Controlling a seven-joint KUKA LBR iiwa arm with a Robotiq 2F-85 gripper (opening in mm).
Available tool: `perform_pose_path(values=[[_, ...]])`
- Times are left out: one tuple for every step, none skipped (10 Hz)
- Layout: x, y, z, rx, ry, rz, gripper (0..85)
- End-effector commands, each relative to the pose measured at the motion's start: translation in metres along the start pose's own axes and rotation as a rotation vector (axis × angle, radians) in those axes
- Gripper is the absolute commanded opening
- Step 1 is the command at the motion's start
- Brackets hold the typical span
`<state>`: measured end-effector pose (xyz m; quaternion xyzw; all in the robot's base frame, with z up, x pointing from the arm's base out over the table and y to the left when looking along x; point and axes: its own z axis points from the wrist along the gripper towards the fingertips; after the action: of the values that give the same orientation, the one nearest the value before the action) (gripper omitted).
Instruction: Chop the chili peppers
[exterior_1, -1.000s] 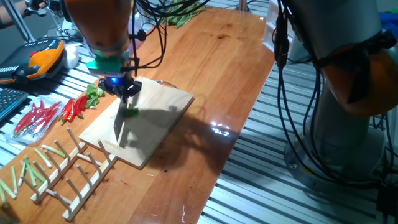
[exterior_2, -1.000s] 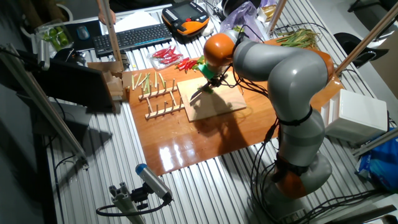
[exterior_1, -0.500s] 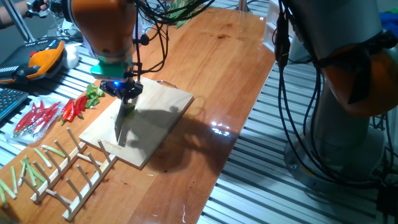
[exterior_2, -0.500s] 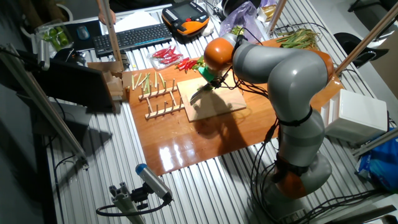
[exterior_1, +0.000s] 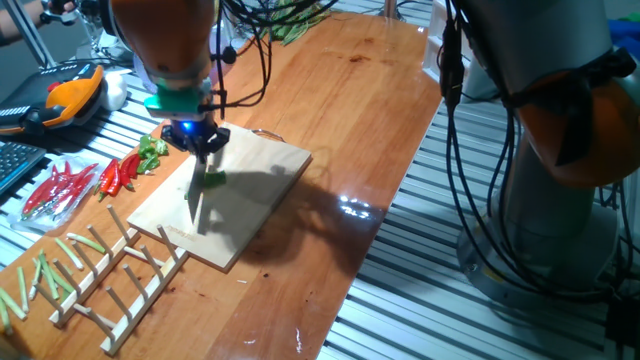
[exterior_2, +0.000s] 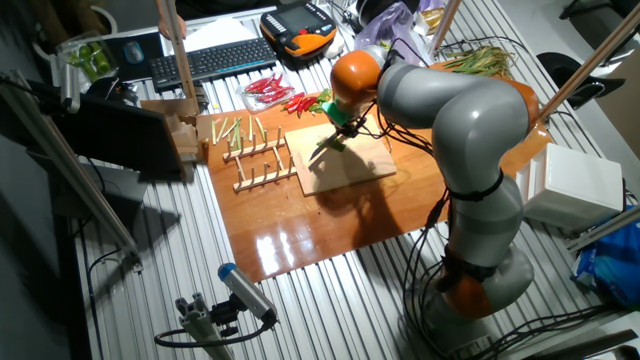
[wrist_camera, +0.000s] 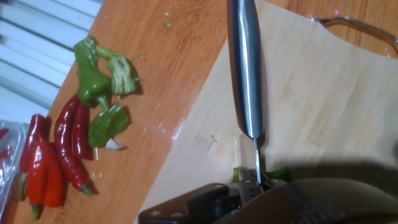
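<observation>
Pale bamboo makes up the cutting board (exterior_1: 225, 195), a flat rectangular slab lying on the glossy reddish wooden counter (exterior_1: 370, 130); it serves as the landmark. Above the board's upper left part hangs the hand (exterior_1: 203, 143), its fingers pinched on the blade of a knife (exterior_1: 192, 200), just past the handle. The smooth steel blade runs down across the board's surface, and in the hand view the handle appears as a narrow polished bar (wrist_camera: 247, 68). The chili peppers lie on the board just beside the blade, directly under the hand: a small bright-green piece, seen from the hand as a little glossy bit (wrist_camera: 278, 173). Off the board's left edge, on the counter, lie lumpy green pepper pieces (wrist_camera: 99, 87) and slender red chilies (wrist_camera: 65, 146). Near the board's lower left corner stands a wooden peg rack (exterior_1: 125, 275), with pale-green stalk sticks (exterior_1: 45, 270) beside it.
</observation>
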<state>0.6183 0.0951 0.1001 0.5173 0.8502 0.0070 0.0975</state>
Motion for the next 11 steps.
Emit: perform_pose_path(values=[[-0.001,-0.003,-0.002,0.003,-0.005,-0.019,0.0],[-0.003,-0.008,-0.001,0.008,-0.016,-0.048,0.0],[-0.005,-0.013,0.000,0.003,-0.015,-0.059,0.0],[-0.005,-0.015,0.001,0.000,-0.020,-0.057,0.0],[-0.004,-0.016,0.002,-0.002,-0.028,-0.044,0.0],[-0.003,-0.016,0.002,-0.005,-0.031,-0.034,0.0],[-0.003,-0.015,0.004,-0.012,-0.034,-0.023,0.0],[-0.003,-0.015,0.007,-0.019,-0.040,-0.017,0.0],[-0.003,-0.014,0.011,-0.026,-0.043,-0.016,0.0],[-0.002,-0.014,0.014,-0.030,-0.049,-0.017,0.0],[-0.002,-0.013,0.017,-0.034,-0.048,-0.016,0.0]])
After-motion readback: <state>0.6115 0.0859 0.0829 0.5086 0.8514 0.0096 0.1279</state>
